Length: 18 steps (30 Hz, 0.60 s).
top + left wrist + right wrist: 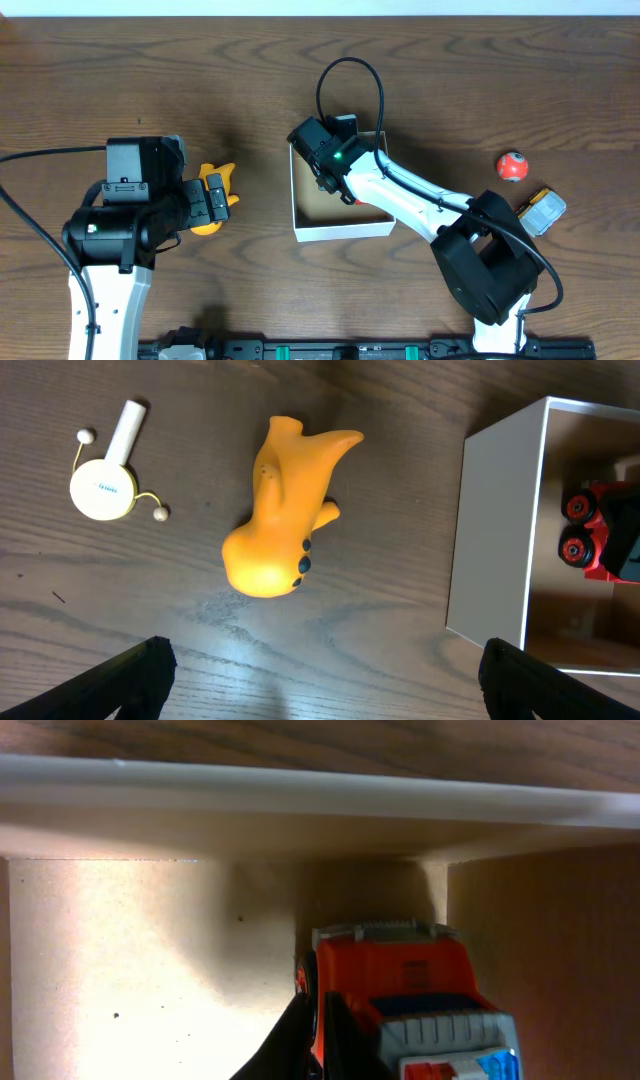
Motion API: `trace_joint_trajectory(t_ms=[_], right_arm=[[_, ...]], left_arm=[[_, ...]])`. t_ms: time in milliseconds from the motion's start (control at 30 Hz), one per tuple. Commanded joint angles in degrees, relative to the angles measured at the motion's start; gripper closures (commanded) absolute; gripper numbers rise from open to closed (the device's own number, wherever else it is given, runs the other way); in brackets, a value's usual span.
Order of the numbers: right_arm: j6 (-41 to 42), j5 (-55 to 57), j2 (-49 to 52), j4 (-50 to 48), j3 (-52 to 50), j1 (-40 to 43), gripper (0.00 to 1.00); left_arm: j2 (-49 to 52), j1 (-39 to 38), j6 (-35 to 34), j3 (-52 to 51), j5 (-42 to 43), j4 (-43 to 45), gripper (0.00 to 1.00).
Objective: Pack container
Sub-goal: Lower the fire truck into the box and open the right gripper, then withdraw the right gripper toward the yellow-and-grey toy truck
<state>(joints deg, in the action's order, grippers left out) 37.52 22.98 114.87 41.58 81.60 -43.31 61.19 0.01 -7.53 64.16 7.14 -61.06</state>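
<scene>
The left fingers are spread wide, one dark tip in each lower corner of the left wrist view, and there is nothing between them. They hang above the counter, apart from it. Just ahead of them lies a yellow toy animal on its side, with dark blue dots on the rounded end, touching neither finger. Farther to the left of it in that view is a small white round rattle with a white handle and two little beads on thin yellow strings. Of the right fingers only the dark tips show, at the lower edge of the right wrist view; they stand close together, just beside the left side of a red toy truck, but I cannot tell if they pinch it or are only next to it. The truck stands on the brown cardboard floor inside the container, near one of its thin white walls, with its grey front toward a corner. The container rests flat near the middle of the counter, to the right of the yellow toy and well apart from it. The right arm reaches into it from the lower right side. Far to the right on the counter lie a red ball and, near it, a yellow and grey toy.
</scene>
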Motion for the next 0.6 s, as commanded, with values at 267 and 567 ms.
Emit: trace_joint_trajectory(t_ms=[267,567], right_arm=[[2.7,1.6,0.7,-0.7,0.0,0.3,0.86],[-9.2,-2.1,-3.0,-0.4,2.9,0.1,0.47]], left_arm=[[-0.1,0.4,-0.3,0.8,0.0,-0.2,0.02],[-0.1,0.4,-0.3,0.8,0.0,-0.2,0.02]])
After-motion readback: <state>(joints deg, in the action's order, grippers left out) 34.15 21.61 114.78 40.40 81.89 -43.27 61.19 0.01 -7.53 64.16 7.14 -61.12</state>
